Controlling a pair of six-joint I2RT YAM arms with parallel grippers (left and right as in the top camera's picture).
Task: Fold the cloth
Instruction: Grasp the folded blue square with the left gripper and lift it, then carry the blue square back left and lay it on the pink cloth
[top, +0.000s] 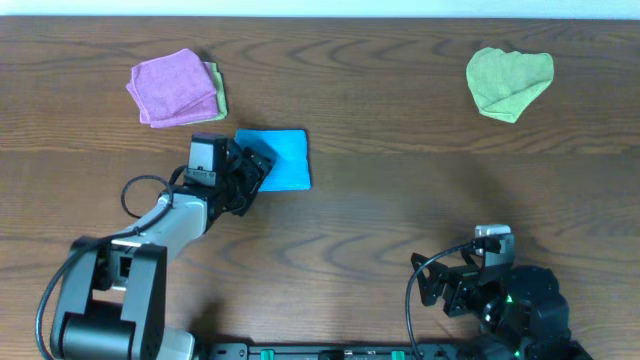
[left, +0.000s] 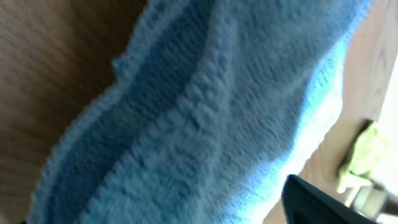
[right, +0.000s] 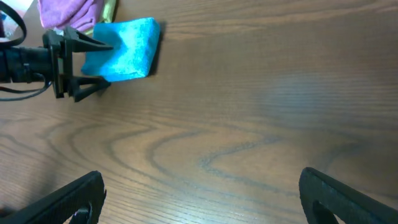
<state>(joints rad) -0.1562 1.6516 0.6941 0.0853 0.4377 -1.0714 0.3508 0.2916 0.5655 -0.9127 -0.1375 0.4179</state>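
Observation:
The cloth (top: 282, 158) is bright sky-blue and lies folded into a small rectangle on the wooden table, left of centre. It also shows in the right wrist view (right: 127, 50) and fills the left wrist view (left: 217, 112). My left gripper (top: 252, 172) is at the cloth's left edge. Its fingers (right: 104, 62) are spread, one on each side of that edge, and only one finger tip (left: 317, 202) shows in its own view. My right gripper (right: 199, 193) is open and empty over bare wood at the front right (top: 440, 280).
A pink-purple cloth (top: 175, 88) lies on a lime-green one (top: 217, 88) at the back left, close behind the left gripper. Another lime-green cloth (top: 510, 82) lies crumpled at the back right. The left arm's cable (top: 135, 195) loops over the table.

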